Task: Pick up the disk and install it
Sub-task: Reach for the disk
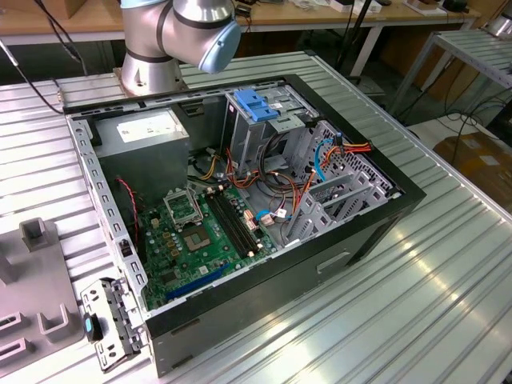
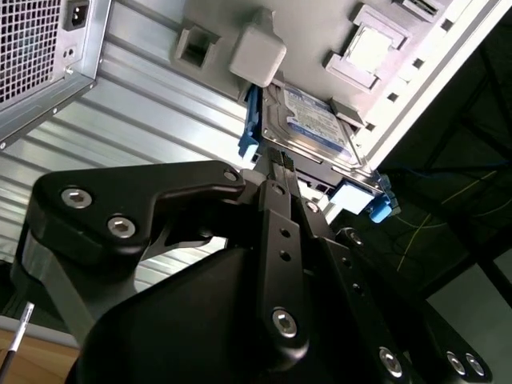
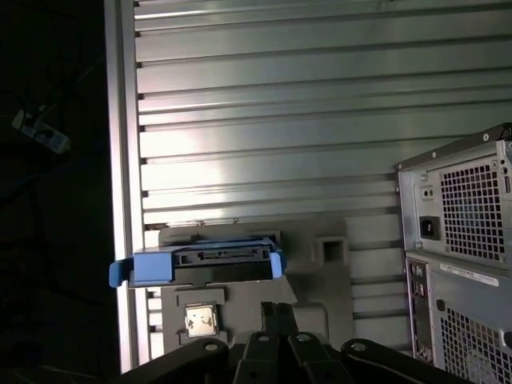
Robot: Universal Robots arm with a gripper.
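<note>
The disk (image 3: 200,264) is a dark drive with bright blue side rails, and it stands on its edge in a grey holder (image 3: 320,320) on the ribbed metal table. In the second wrist view the disk (image 2: 316,120) shows its labelled face, leaning in the same holder (image 2: 200,44). My gripper (image 2: 278,156) is close to the disk's near edge, its black fingers drawn together with nothing between them. In the first wrist view my gripper (image 3: 278,308) is a short way off the disk and not touching it.
The open computer case (image 1: 384,208) lies on the table with its motherboard, cables and drive cage exposed; a light-blue latch plate (image 1: 256,104) tops the cage. The case's rear panel (image 3: 464,240) stands near the holder. A small silver chip (image 3: 200,320) rests in the holder.
</note>
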